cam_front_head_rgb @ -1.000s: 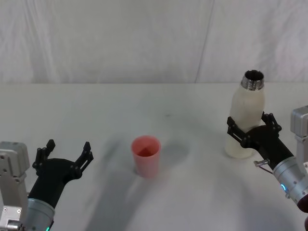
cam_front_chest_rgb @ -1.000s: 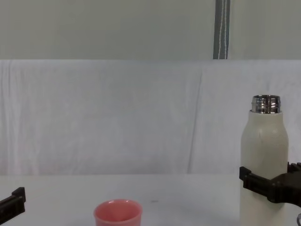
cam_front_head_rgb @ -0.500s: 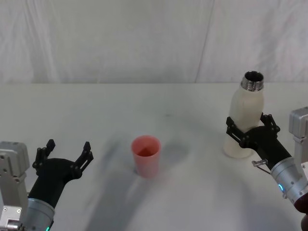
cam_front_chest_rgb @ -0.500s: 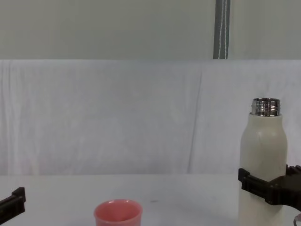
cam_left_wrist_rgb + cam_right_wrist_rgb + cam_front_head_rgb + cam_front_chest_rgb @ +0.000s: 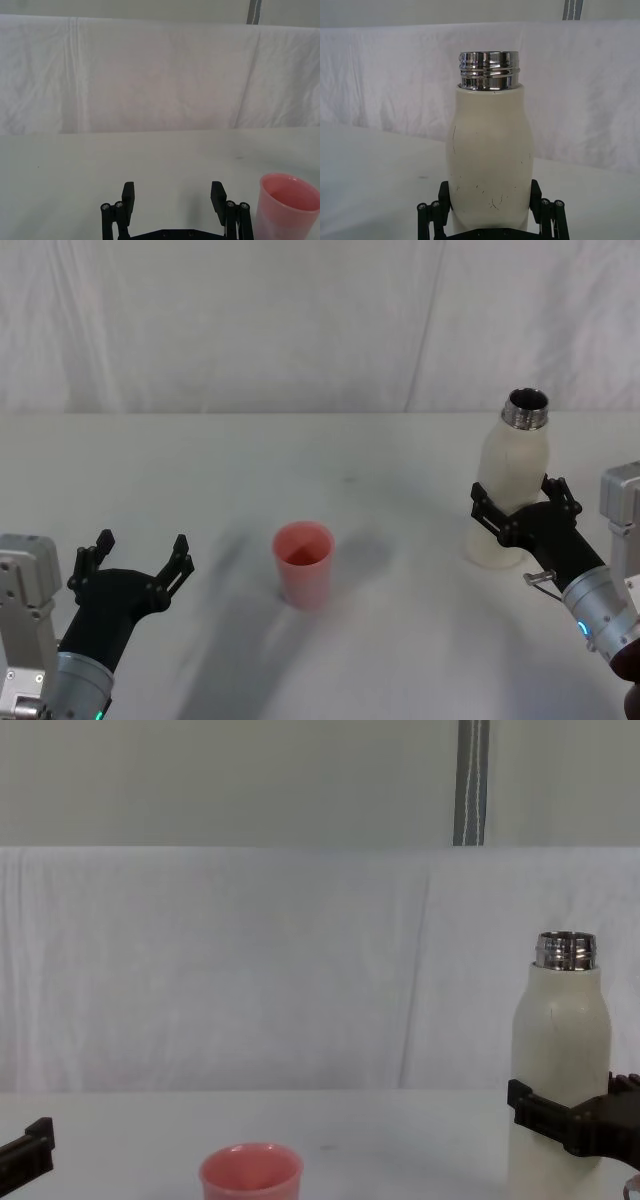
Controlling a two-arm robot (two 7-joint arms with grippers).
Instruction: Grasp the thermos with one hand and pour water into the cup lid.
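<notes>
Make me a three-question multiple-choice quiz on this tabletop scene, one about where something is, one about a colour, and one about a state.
1. Where does the cup lid stand?
A. Between the two claws
B. Behind the thermos
C. Inside the left claw

2. What colour is the cup lid?
A. Blue
B. Salmon pink
C. Green

3. How is the thermos?
A. Lying on its side
B. Tipped over the cup
C. Upright, neck uncapped

Key:
1 A: the cup lid sits on the table between the open left claw and the right claw.
2 B: the cup lid is salmon pink.
3 C: the thermos stands upright in the right claw, its steel neck open.
</notes>
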